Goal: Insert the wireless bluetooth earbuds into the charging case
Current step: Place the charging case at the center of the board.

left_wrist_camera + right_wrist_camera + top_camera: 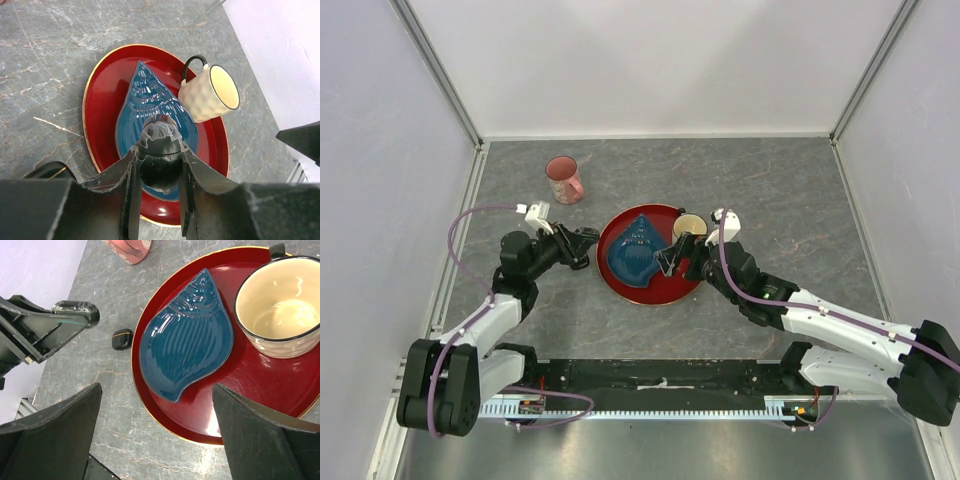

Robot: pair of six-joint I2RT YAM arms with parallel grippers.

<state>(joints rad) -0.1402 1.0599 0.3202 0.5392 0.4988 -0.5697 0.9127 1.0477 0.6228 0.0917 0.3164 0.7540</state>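
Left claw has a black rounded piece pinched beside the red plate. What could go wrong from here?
The left claw grips the black rounded piece by its curved sides, so it might slip and drop to the table. The open right claw hangs close to the cream cup and may knock it. A small black item lies beside the red plate, where either arm could sweep it away.

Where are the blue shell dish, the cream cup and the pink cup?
blue shell dish [187,337], right wrist view, ribbed middle.
cream cup [200,97], left wrist view, dimpled side.
pink cup [564,182], top view, its side.
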